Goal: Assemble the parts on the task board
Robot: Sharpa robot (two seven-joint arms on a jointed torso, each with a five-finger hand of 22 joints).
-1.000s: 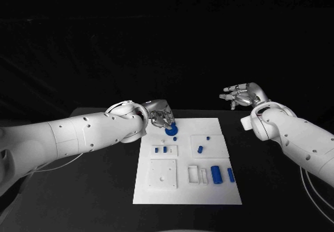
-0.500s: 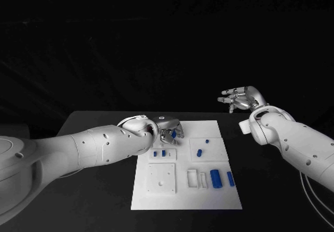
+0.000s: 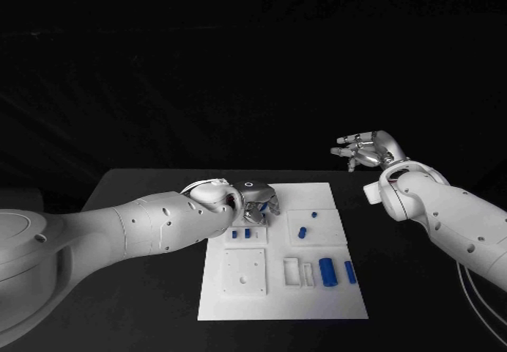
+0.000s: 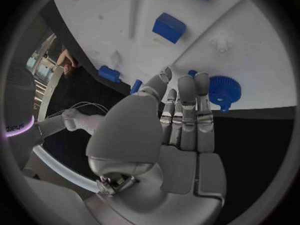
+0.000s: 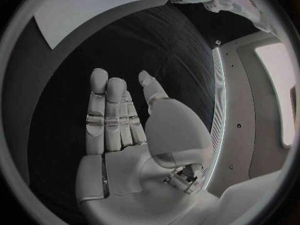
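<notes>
Blue gear (image 4: 224, 90) lies loose near the task board (image 3: 327, 293)'s 12 o'clock edge, just off the left hand (image 4: 172, 122)'s straight, empty fingers (image 4: 186, 110), several other blue parts seated in the plates, while the right hand (image 3: 365, 149) hovers spread and empty, so assembly looks unfinished.

The left arm reaches in across the front, bent at the elbow, its wrist turned down so the left robot hand (image 3: 257, 203) hangs low with fingers (image 4: 186, 110) straight, side by side, and nothing in its grasp. The right arm is raised, forearm angled upward, and the right robot hand (image 3: 361, 149) is held high, palm open, fingers (image 5: 106, 110) extended and empty.
</notes>
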